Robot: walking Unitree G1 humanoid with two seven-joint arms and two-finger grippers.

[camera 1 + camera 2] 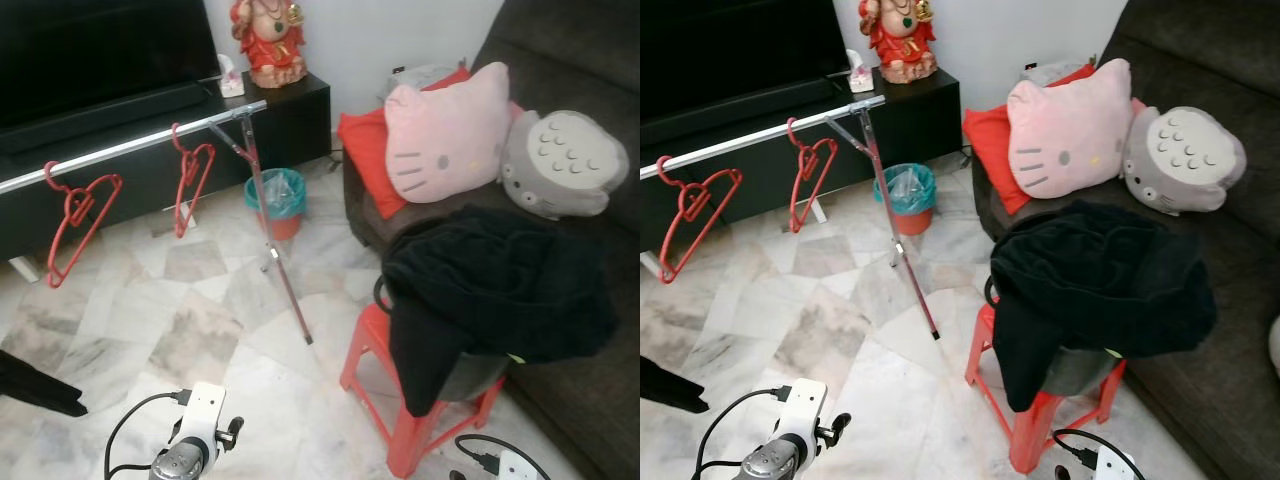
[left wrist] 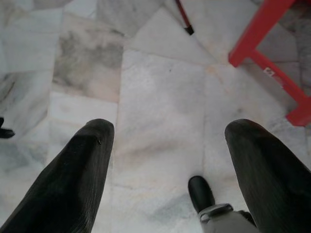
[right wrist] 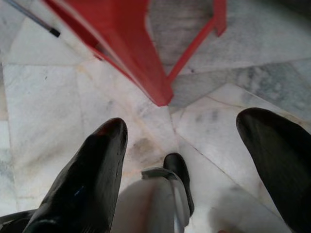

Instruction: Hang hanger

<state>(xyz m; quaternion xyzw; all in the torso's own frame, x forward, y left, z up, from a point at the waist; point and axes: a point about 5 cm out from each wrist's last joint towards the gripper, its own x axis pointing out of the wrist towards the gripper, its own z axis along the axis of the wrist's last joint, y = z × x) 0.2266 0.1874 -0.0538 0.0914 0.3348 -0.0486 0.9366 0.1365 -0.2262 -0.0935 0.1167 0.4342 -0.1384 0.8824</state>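
Observation:
Two red hangers hang on a silver rail in front of the TV cabinet: one near the rail's left end, the other near its right end. Both arms hang low. My left gripper is open over the marble floor, nothing between its fingers. My right gripper is open too, just beside a leg of the red stool. Neither holds a hanger. The left wrist and the right wrist show at the bottom of the left eye view.
The rail's slanted support leg reaches down to the floor. A red stool draped with black clothing stands to my right by a dark sofa with cushions. A teal bin sits by the black cabinet.

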